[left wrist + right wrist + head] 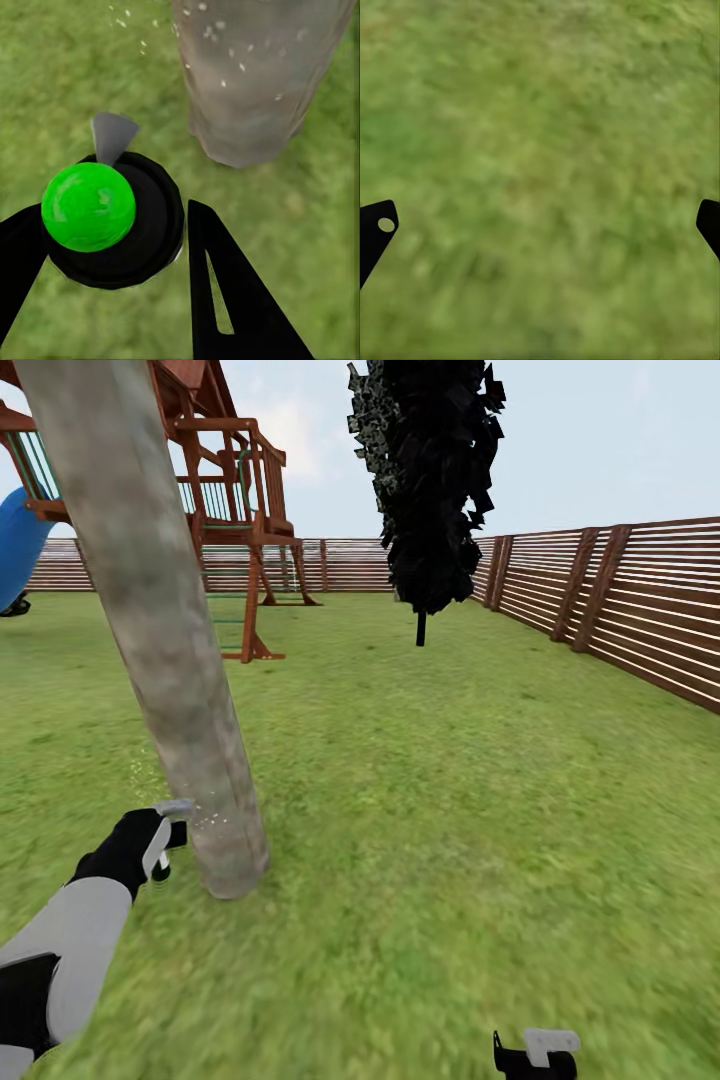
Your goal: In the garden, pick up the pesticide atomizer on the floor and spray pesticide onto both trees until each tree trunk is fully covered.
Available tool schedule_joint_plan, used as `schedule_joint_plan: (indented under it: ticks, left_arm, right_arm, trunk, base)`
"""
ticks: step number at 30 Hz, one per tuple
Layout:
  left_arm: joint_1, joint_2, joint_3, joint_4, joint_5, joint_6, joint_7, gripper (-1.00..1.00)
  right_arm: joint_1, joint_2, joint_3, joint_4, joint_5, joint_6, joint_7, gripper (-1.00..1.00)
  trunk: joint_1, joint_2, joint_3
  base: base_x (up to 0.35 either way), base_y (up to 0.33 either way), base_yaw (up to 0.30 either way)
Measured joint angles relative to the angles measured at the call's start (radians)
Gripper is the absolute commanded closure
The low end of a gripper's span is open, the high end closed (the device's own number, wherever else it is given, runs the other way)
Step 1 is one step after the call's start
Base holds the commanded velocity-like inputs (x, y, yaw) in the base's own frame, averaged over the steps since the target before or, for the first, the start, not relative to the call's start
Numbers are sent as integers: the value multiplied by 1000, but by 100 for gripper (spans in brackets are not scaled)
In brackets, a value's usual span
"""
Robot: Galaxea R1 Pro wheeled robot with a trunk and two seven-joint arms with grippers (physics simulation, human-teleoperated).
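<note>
I have the pesticide atomizer [101,217] at the foot of the tree trunk [150,620].

My left gripper [165,840] pinches the atomizer, its green-topped black body between the fingers [240,300], low beside the leaning trunk on the lawn [430,790]; white specks dot the bark. My right gripper [540,232] hangs spread wide over bare grass, well apart.

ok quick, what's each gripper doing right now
Left gripper: closed on the pesticide atomizer, beside the tree trunk.
Right gripper: open, nothing between its fingers, over the lawn.
</note>
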Motion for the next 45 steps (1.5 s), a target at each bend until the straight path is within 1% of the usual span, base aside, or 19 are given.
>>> schedule_joint_plan:
  ticks: [4,6,13,19,26,29,30,32,34,36,37,40,41,42,45]
  left_arm:
    - [-47,3,0,0,0,15,0,100]
    - [-59,0,0,0,1,28,0,100]
    - [-57,-5,-6,0,-4,32,0,100]
    - [-49,-10,-8,0,-1,29,2,100]
    - [-44,-2,-8,0,-4,28,7,100]
    - [-42,4,-10,0,-24,26,9,100]
    - [-40,0,-10,2,-40,24,10,100]
    - [-32,-9,-23,14,-46,18,7,100]
    - [-20,-15,-35,16,-43,17,4,100]
    - [-14,-31,-42,17,-43,15,4,100]
    - [-14,-28,-46,12,-51,17,4,100]
    - [-14,-15,-46,5,-58,20,10,100]
    - [-14,-2,-47,4,-62,21,14,100]
    - [-14,2,-48,4,-55,20,14,100]
    - [-14,-6,-45,12,-50,18,16,100]
  right_arm:
    - [0,1,0,-1,0,0,0,-100]
    - [0,2,1,-1,0,-1,0,-100]
    - [0,2,2,-1,0,0,1,-100]
    - [0,0,1,0,0,-1,0,-100]
    - [0,1,1,0,0,0,1,-100]
    - [0,1,1,0,0,0,1,-100]
    - [0,2,2,0,1,0,1,-100]
    - [0,2,2,0,0,0,2,-100]
    - [0,2,2,0,0,0,2,-100]
    - [0,2,2,0,0,0,2,-100]
    - [0,2,2,0,0,0,2,-100]
    - [0,2,2,0,0,0,1,-100]
    - [0,1,2,0,0,0,1,-100]
    - [0,1,2,0,0,0,1,-100]
    - [0,1,2,0,0,0,1,-100]
  trunk:
    - [0,0,0]
    - [0,0,0]
    - [0,0,0]
    - [0,0,0]
    - [0,0,0]
    - [0,0,0]
    - [0,0,0]
    - [0,0,0]
    - [0,0,0]
    - [0,0,0]
    - [0,0,0]
    - [0,0,0]
    - [0,0,0]
    - [0,0,0]
    - [0,0,0]
  base:
    - [0,0,23]
    - [0,0,216]
    - [33,-43,258]
    - [47,-256,20]
    - [21,-274,0]
    - [90,-274,42]
    - [93,-274,223]
    - [94,-274,254]
    - [112,-274,270]
    - [157,-256,274]
    - [166,-250,236]
    - [169,-249,78]
    - [170,-248,10]
    - [171,-247,5]
    - [190,-235,1]
